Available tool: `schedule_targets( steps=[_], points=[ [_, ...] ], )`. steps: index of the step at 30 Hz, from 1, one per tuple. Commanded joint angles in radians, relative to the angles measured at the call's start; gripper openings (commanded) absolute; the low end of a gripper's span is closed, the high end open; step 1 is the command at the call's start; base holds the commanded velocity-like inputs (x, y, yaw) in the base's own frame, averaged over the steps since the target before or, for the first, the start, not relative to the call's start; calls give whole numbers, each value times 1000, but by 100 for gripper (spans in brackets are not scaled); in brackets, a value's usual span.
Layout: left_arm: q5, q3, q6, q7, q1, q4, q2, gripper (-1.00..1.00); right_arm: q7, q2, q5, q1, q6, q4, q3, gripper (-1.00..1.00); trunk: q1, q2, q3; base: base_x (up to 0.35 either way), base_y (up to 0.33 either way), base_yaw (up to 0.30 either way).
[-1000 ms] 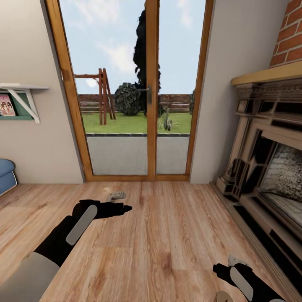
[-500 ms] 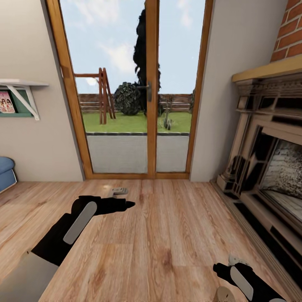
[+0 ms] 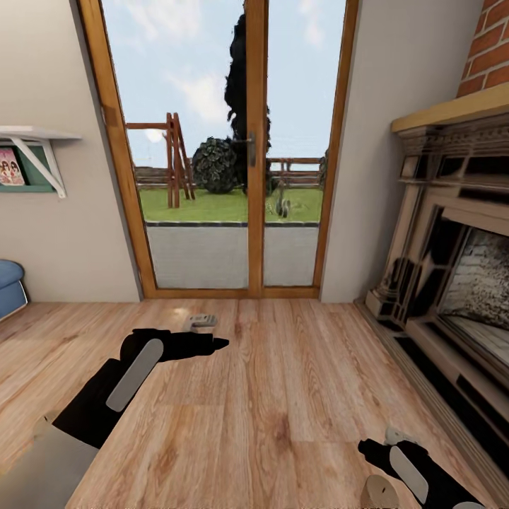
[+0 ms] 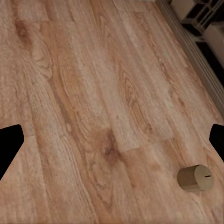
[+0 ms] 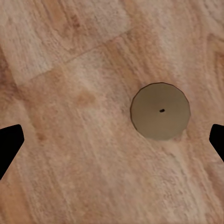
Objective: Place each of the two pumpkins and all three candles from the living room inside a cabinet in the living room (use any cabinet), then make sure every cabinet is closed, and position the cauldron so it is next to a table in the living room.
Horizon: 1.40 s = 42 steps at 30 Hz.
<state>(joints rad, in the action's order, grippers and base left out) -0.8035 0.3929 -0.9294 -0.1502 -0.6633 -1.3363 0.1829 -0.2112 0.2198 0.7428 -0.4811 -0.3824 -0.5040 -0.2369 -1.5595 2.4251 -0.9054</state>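
1. Change since a second ago: the whole head view has shifted slightly (the fireplace (image 3: 452, 283) and the wall shelf (image 3: 32, 152) sit a little differently), so the camera moved, not the furniture. The candle (image 3: 378, 491) shows more fully at the lower edge, beside the right gripper (image 3: 392, 442). The left arm has barely changed pose.
2. Candle: one short tan cylinder standing upright on the wooden floor (image 3: 283, 396), top face with wick dot turned up. In the right wrist view it (image 5: 160, 111) lies below the gripper, off-centre toward one fingertip. In the left wrist view it (image 4: 194, 177) appears further off, near that camera's edge.
3. Right gripper: jaws spread wide, fingertips at opposite edges of the wrist view, holding nothing, above the floor.
4. Left gripper (image 3: 205, 338): jaws spread likewise, empty, held out over bare floor toward the glass door (image 3: 233, 148).
5. Step in hand, as judged: pick up this candle with the right gripper. To do it well, centre the candle between the fingertips, descend vertically until the pads bracket its side wall, then close squarely. An off-centre approach could tip or roll it.
6. Cabinet, pumpkins, cauldron: not itemised here.
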Motion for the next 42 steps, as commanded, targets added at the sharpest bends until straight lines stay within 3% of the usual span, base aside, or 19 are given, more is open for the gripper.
schedule_targets(
  steps=[1,7,31,42],
  points=[
    [-11,2,-2,-10,-1,-1,1,100,-8,1,10,-1,-2,-3,-8,100,-4,8,-4,0,0,-24],
    [-11,1,-2,-10,-1,0,1,100,15,2,10,-1,-3,-3,-7,100,-27,50,-25,0,0,-129],
    [-10,2,-3,-10,-1,-3,1,100,33,11,10,-1,-3,-4,-7,100,-27,50,-42,7,0,-244],
    [-10,3,-5,-11,-1,-5,1,100,33,5,4,-1,-4,-2,-8,100,-27,50,-44,117,51,-41]
  ],
)
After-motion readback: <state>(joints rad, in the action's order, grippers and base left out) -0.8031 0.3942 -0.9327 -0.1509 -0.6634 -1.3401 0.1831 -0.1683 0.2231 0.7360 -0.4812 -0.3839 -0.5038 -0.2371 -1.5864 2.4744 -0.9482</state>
